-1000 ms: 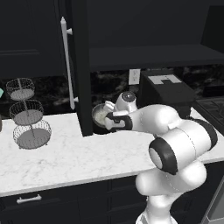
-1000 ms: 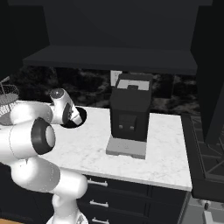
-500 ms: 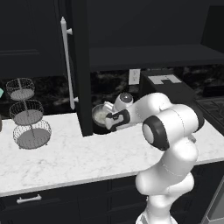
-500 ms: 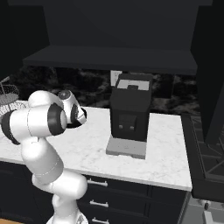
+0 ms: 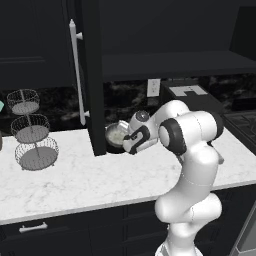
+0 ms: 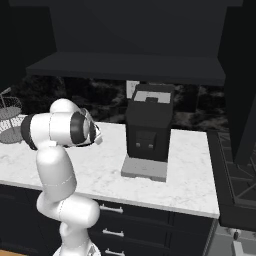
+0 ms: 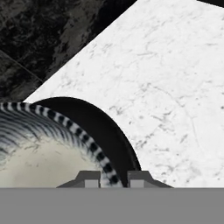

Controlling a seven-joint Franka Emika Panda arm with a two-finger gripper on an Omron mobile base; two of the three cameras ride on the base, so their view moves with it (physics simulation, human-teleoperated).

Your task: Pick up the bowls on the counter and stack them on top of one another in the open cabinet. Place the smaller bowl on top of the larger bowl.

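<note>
Pinching smaller bowl striped rim, fingers nearly shut, over veined marble counter.

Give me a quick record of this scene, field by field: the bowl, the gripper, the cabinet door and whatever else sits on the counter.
smaller bowl: pale speckled inside, striped rim, on the counter beside the open door
gripper: fingertips straddle the bowl's rim; grip not clear
cabinet door: open, long pale bar handle
larger bowl: the black one that the smaller bowl sits in
wire basket stand: three tiers, left end
black appliance: right of the arm
</note>
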